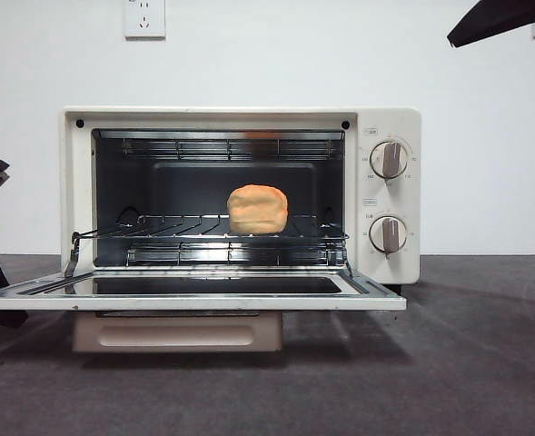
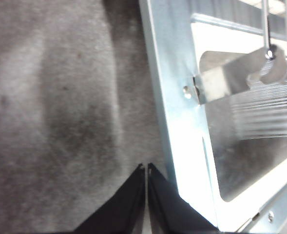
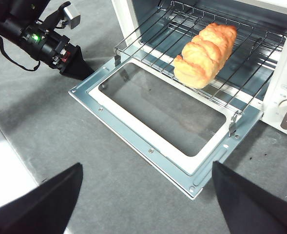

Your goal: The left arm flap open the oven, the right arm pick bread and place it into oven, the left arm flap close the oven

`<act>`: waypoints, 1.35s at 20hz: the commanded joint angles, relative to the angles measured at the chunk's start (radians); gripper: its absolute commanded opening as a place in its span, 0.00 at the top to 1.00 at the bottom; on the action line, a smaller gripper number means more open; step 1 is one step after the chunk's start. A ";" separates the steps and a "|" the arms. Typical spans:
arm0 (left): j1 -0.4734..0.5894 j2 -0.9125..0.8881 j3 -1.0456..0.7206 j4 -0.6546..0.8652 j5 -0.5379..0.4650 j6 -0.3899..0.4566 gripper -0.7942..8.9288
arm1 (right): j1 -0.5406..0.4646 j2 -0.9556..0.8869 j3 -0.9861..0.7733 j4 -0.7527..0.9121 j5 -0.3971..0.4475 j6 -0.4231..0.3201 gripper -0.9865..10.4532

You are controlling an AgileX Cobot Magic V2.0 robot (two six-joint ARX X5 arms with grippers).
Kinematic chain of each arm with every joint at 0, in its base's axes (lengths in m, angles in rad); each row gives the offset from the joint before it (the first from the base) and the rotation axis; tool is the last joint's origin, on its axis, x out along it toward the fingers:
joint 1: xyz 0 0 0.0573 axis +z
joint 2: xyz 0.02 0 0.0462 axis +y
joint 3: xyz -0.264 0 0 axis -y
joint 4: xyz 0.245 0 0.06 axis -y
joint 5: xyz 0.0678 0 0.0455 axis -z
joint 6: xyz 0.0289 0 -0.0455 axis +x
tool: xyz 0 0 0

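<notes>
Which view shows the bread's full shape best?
The right wrist view: the bread lies lengthwise on the oven rack, whole. The front view shows only its end; the left wrist view misses it.

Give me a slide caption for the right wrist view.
Bread on the open oven's rack, left tool at the door's corner.

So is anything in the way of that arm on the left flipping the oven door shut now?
Nothing visible is. The left gripper sits low beside the open door. The bread lies on the rack inside the oven, and the right gripper is raised clear.
</notes>
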 commanded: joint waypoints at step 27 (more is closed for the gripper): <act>0.053 -0.016 0.010 0.606 0.208 -0.429 0.90 | 0.010 0.005 0.011 0.011 0.002 0.040 0.54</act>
